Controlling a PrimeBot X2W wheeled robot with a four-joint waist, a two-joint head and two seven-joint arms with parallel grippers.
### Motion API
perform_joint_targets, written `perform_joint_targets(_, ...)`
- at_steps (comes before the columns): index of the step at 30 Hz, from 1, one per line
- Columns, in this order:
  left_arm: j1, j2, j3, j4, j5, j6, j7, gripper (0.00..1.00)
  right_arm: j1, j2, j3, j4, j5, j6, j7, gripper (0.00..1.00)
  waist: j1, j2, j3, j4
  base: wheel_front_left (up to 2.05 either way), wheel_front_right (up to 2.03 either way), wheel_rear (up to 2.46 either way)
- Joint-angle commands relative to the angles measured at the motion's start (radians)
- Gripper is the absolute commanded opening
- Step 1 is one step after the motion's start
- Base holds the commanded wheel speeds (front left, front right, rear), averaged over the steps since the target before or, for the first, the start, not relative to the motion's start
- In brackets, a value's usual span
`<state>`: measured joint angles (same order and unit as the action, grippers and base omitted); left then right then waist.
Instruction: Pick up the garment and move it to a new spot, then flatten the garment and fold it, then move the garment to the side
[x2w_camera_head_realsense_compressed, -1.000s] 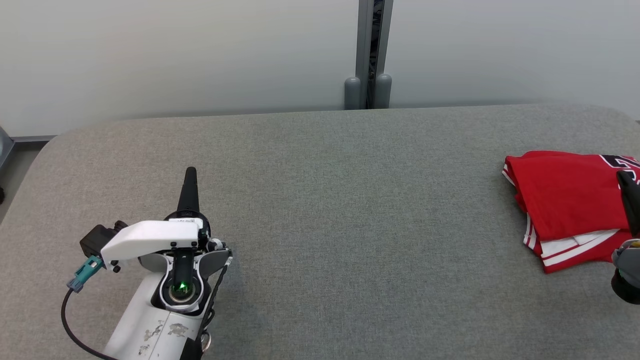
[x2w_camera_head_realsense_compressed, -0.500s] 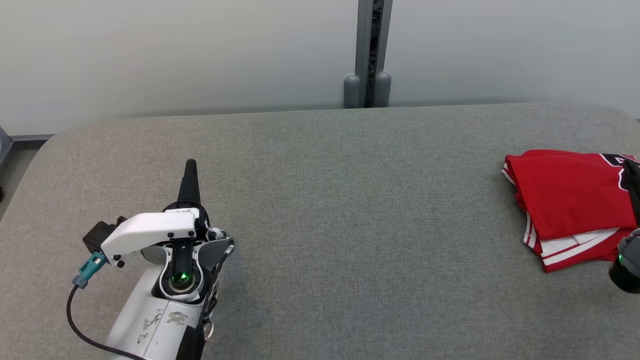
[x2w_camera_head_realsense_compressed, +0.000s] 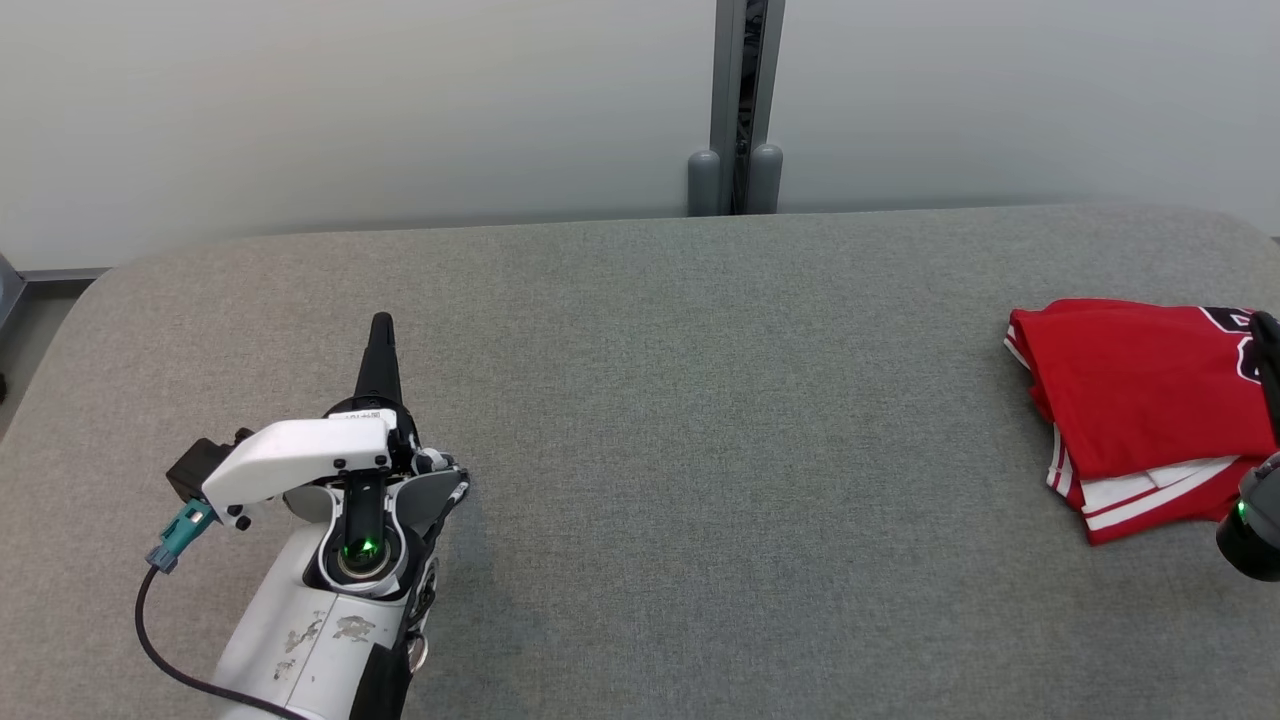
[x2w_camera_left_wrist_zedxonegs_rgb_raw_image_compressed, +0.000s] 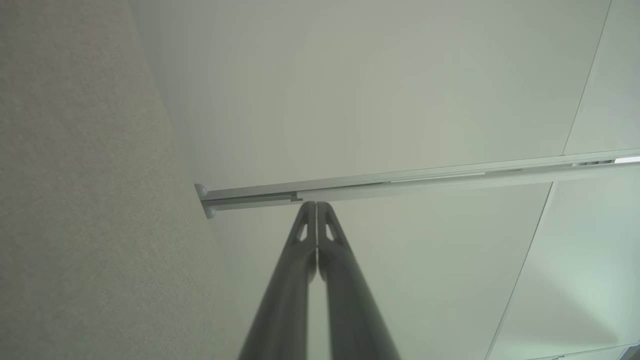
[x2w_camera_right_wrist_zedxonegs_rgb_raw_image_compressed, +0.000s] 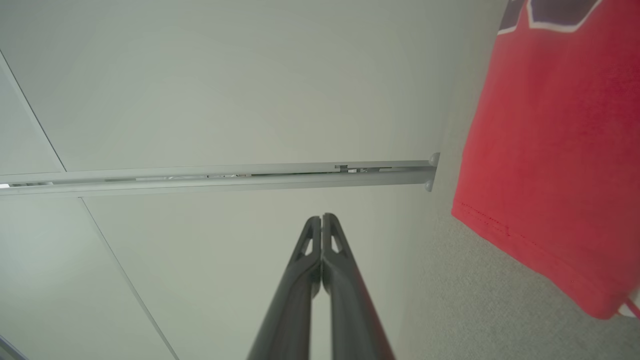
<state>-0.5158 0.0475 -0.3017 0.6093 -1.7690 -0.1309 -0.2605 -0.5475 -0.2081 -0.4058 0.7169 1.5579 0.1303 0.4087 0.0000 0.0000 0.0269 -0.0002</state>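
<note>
We see the folded red garment (x2w_camera_head_realsense_compressed: 1130, 400) at the table (x2w_camera_head_realsense_compressed: 700, 420) right edge. Right gripper (x2w_camera_right_wrist_zedxonegs_rgb_raw_image_compressed: 322, 217) is just beside it, clenched, empty. Left gripper (x2w_camera_head_realsense_compressed: 381, 328) is well apart near the left edge, also clenched, empty.

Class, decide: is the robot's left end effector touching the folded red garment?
Apart. Head view: left end effector at left, red garment at far right, bare grey table between them.

The left tool (x2w_camera_head_realsense_compressed: 381, 324) and right tool (x2w_camera_right_wrist_zedxonegs_rgb_raw_image_compressed: 322, 216) are both closed and empty.
</note>
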Motion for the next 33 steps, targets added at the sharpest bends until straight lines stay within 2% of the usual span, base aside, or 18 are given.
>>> perform_joint_targets(1,-0.007,0.003,0.001,0.0,-0.003,-0.003,-0.003,0.0,-0.005,-0.007,0.001,-0.001,0.004,0.001,0.001,0.0,0.0,0.0,0.0,0.0,0.0,0.0,0.0)
perform_joint_targets(33,-0.007,0.003,0.001,0.0,-0.003,-0.003,-0.002,0.0,-0.004,-0.008,0.005,-0.001,0.008,0.001,-0.002,0.0,0.0,0.0,0.0,0.0,0.0,0.0,0.0)
